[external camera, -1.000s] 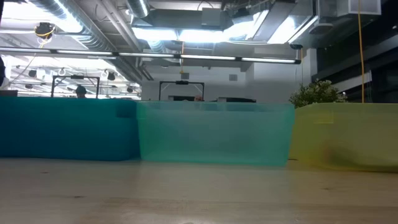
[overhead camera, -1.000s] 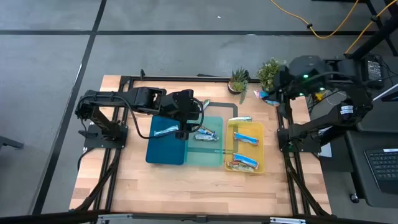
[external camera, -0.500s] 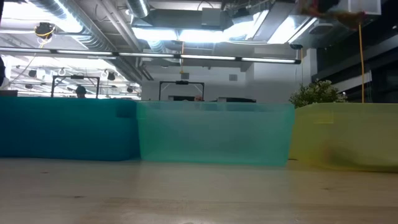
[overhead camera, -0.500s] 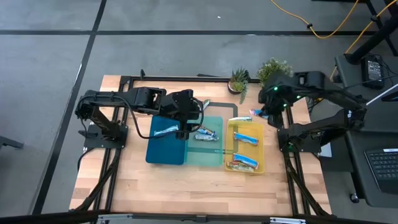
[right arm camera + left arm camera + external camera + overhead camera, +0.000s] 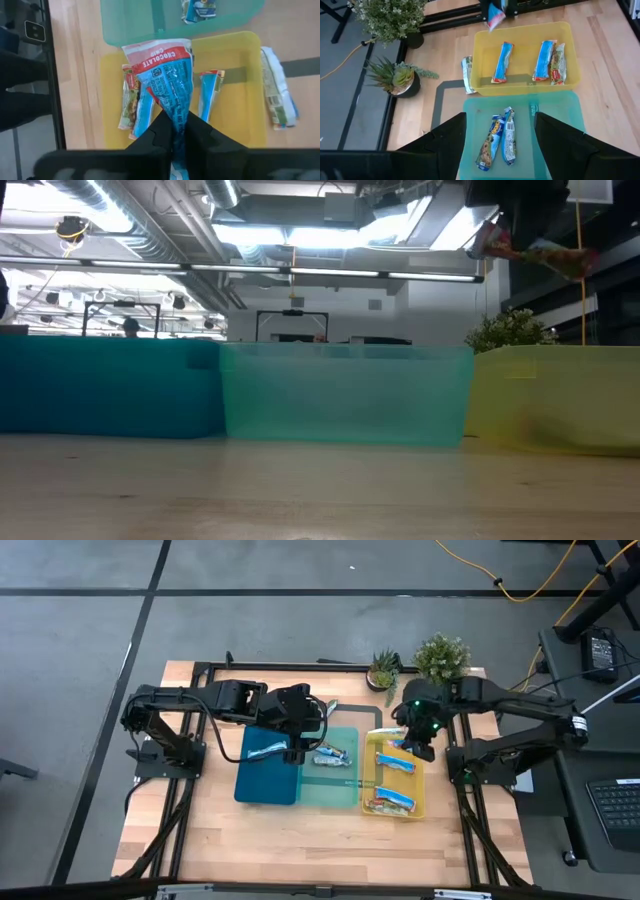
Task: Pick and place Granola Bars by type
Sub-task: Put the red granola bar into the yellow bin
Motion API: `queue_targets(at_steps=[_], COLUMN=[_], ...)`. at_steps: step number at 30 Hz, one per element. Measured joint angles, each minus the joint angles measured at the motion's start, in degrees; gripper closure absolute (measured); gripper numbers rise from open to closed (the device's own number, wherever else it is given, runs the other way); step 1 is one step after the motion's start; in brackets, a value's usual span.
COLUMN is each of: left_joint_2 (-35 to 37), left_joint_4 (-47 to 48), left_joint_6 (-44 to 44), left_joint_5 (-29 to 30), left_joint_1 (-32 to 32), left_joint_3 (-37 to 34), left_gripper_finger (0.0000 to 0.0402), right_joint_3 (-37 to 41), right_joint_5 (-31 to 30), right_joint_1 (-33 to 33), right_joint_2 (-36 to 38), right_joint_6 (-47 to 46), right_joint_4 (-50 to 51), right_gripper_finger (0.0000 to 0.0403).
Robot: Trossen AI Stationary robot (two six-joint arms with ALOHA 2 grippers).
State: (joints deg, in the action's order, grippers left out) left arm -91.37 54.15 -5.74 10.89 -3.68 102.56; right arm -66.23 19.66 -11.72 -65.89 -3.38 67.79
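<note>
Right hand (image 5: 174,131) clamped on a blue chocolate-chip bar (image 5: 167,80), hanging over the yellow tray (image 5: 415,808). Lower over the bare strip between the bars already there, then release so it lands flat. Left hand (image 5: 499,131) open over the teal tray (image 5: 555,107), idle.

A light wooden table (image 5: 300,830) is carrying three flat plastic trays lying side by side and touching: a dark-blue tray (image 5: 262,780), a translucent teal tray (image 5: 335,790) in the middle, and a yellow tray (image 5: 418,802). Two small potted plants are standing at the table's far edge, a spiky green succulent (image 5: 382,668) and, just beside it, a bushy leafy plant (image 5: 442,654). A yellow cable (image 5: 520,592) is trailing across the grey floor (image 5: 80,630) beyond.
</note>
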Motion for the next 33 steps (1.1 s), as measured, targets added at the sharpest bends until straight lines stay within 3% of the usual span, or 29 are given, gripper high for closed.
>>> queue_targets(at_steps=[11,20,27,33], left_joint_2=[0.0,0.0,0.0,0.0], left_joint_4=[0.0,0.0,0.0,0.0], left_joint_6=[0.1,0.1,0.5,0.5], left_joint_5=[-0.1,-0.1,-0.1,0.0], left_joint_1=[0.0,0.0,0.0,0.0], left_joint_3=[0.0,0.0,0.0,0.0], left_gripper_finger=[0.0176,0.0176,0.0176,0.0176], right_joint_3=[9.1,16.9,23.1,27.2], right_joint_5=[-0.4,-2.2,-7.8,-10.1], right_joint_1=[6.4,11.3,13.6,13.8], right_joint_2=[0.0,0.0,0.0,0.0], right_joint_6=[-8.5,-14.8,-20.6,-23.4], right_joint_4=[-13.3,-22.2,-28.3,-30.8], right_gripper_finger=[0.0361,0.038,0.0361,0.0376])
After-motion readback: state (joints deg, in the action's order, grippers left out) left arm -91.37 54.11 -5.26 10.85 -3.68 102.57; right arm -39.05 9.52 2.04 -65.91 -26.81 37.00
